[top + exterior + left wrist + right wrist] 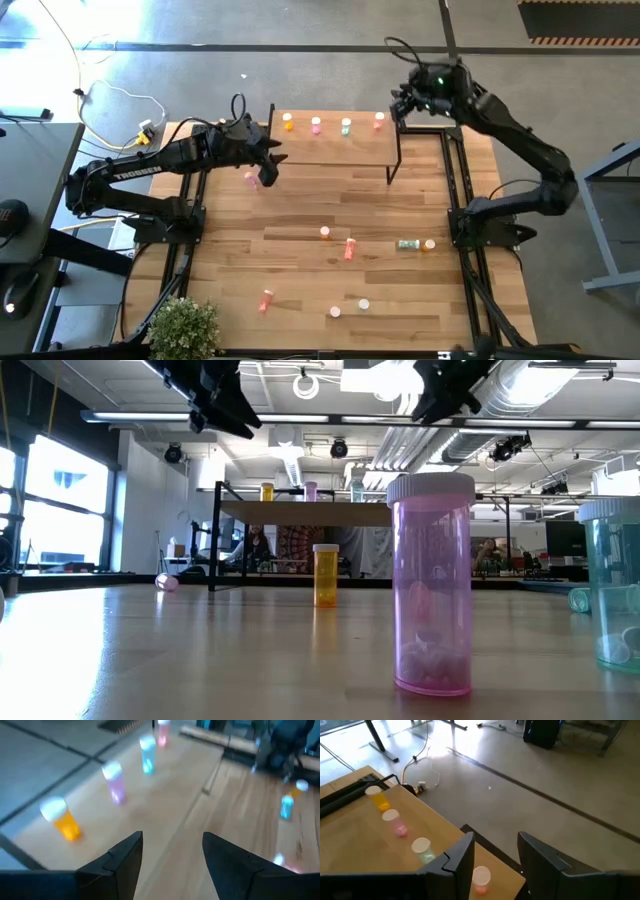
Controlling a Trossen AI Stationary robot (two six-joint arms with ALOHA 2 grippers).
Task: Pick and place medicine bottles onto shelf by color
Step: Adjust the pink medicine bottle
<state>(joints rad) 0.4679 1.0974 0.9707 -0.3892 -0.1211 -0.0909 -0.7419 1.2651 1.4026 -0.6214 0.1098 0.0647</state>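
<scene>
The light-wood shelf [335,148] stands at the table's far middle. Along its far edge stand an orange [288,122], a pink [317,125], a teal [347,126] and a red bottle [380,120]. My left gripper [272,160] is open and empty, above the shelf's left end; its wrist view [172,845] looks along the row. My right gripper [495,845] is open over the shelf's right far corner. The red bottle [481,879] stands below it, between the fingers, and I see no touch. A pink bottle [250,178] lies on the table by the left gripper.
Several more bottles are on the tabletop: an orange one [325,232], a red one lying down [349,248], a teal one lying [407,244], another red one [266,300] and a pink one [335,312] near the front. A potted plant [185,325] stands at the near left corner.
</scene>
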